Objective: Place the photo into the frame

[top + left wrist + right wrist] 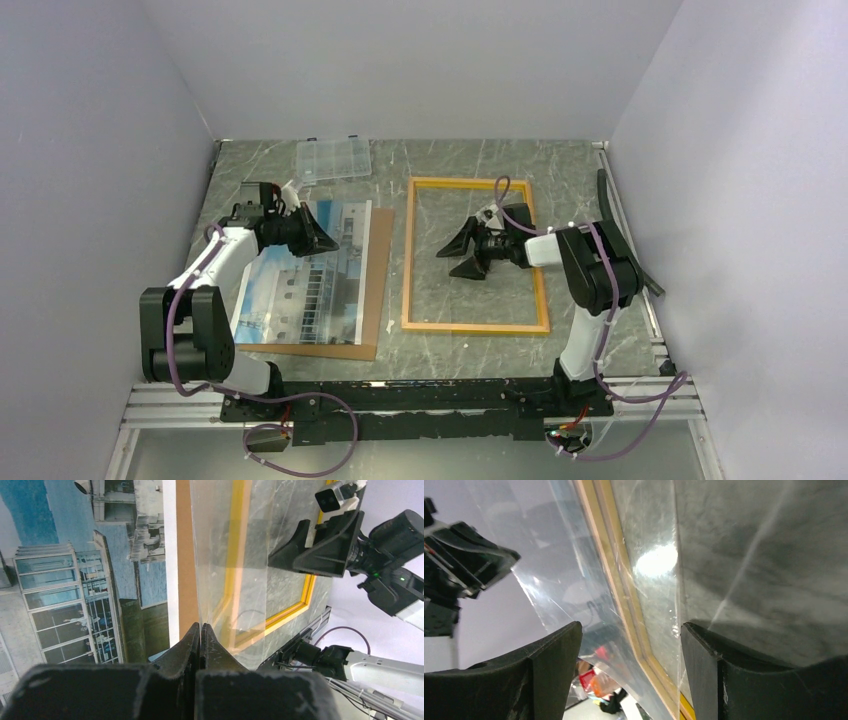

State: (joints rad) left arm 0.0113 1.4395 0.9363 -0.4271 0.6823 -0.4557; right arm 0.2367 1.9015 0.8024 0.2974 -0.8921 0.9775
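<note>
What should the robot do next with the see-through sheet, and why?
Probably shut the right gripper on the clear sheet. The sheet seems to lie between its open jaws, and only the left gripper pinches it now.

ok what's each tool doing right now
left tool: closed, pinching the edge of the clear sheet
right tool: open, gripping nothing

No lettering can be read in any view.
The large thin print of a white-grey building under blue sky (300,275) carries no legible signs, and the thin yellow-orange rectangular frame (475,327) and the small clear plastic compartment box (333,158) bear no labels that can be made out.
</note>
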